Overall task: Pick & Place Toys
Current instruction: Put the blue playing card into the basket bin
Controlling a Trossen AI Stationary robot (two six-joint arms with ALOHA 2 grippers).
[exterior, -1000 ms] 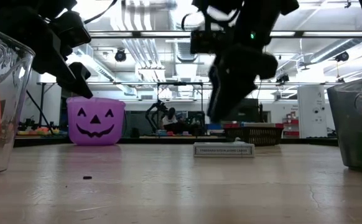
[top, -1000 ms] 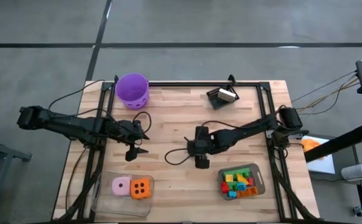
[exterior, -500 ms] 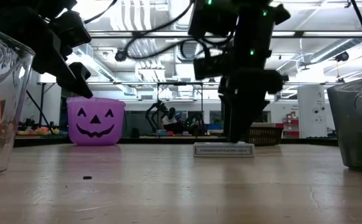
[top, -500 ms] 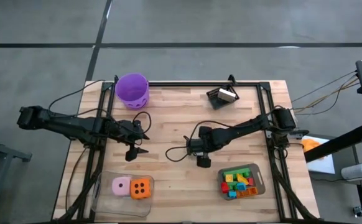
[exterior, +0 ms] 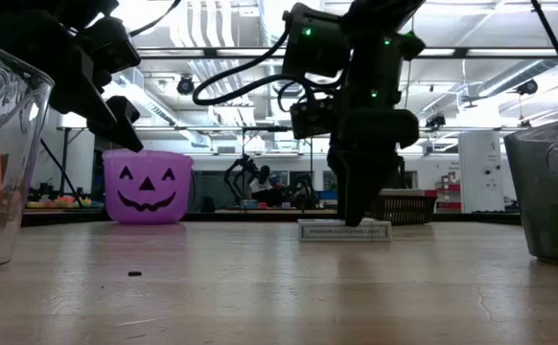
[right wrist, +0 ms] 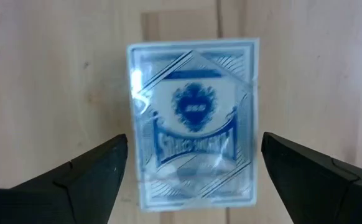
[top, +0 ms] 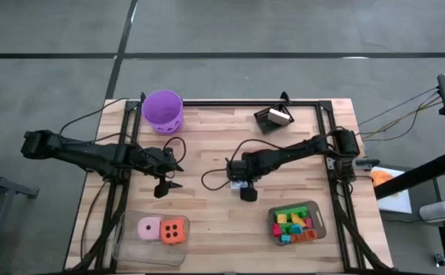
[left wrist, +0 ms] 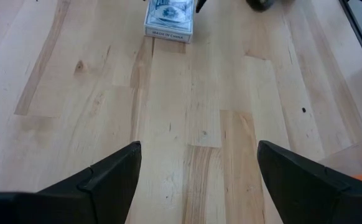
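Observation:
A white-blue card pack (right wrist: 193,121) lies flat on the wooden table near its middle, and also shows in the low view (exterior: 344,231) and the left wrist view (left wrist: 168,17). My right gripper (top: 243,186) is open and points down over the pack, one finger on either side of it without touching (right wrist: 193,142). My left gripper (top: 169,184) is open and empty, held above the table left of the middle (left wrist: 199,149). Pink and orange dice (top: 164,229) lie in a clear bin. Several coloured bricks (top: 292,224) lie in the grey tray.
The purple bucket (top: 163,111) stands at the far left of the table. A dark basket (top: 274,117) sits at the far edge. The clear bin (top: 123,241) is at the near left and the grey tray (top: 319,221) at the near right. Cables trail across the table's middle.
My right gripper has come down over the card pack and shifted slightly toward the far edge, its fingers staying apart. The pack has stayed where it was.

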